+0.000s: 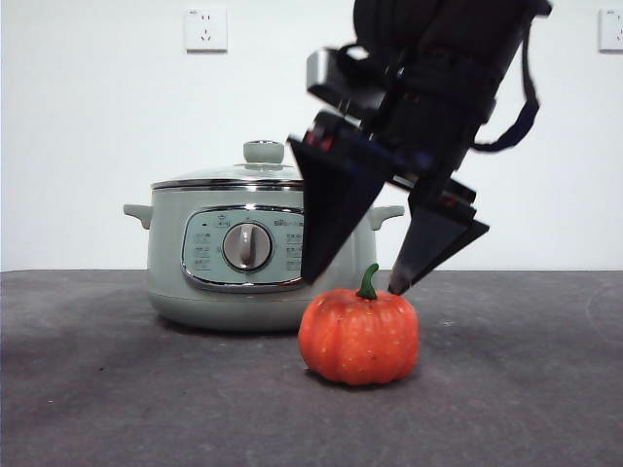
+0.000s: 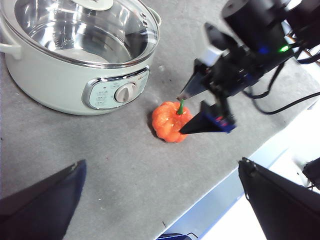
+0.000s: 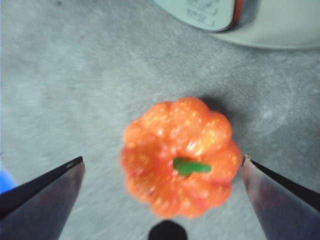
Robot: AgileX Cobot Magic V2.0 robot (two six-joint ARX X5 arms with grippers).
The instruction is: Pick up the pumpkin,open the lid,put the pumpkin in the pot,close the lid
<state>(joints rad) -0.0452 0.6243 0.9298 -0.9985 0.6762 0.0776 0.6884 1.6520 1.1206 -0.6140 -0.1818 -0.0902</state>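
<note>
The orange pumpkin (image 1: 359, 336) with a green stem sits on the grey table in front of the sage-green pot (image 1: 234, 255). The glass lid (image 1: 234, 175) with its green knob rests shut on the pot. My right gripper (image 1: 352, 282) is open, just above the pumpkin, its jaws spread to either side of the stem. The right wrist view shows the pumpkin (image 3: 181, 156) between the open jaws. My left gripper (image 2: 160, 172) is open and high above the table; its view shows the pot (image 2: 75, 60), the pumpkin (image 2: 171, 121) and the right gripper (image 2: 182, 114) over it.
The table's front edge (image 2: 235, 180) runs close to the pumpkin in the left wrist view. Black cables (image 2: 285, 100) trail from the right arm. A white wall with sockets (image 1: 205, 29) stands behind the pot.
</note>
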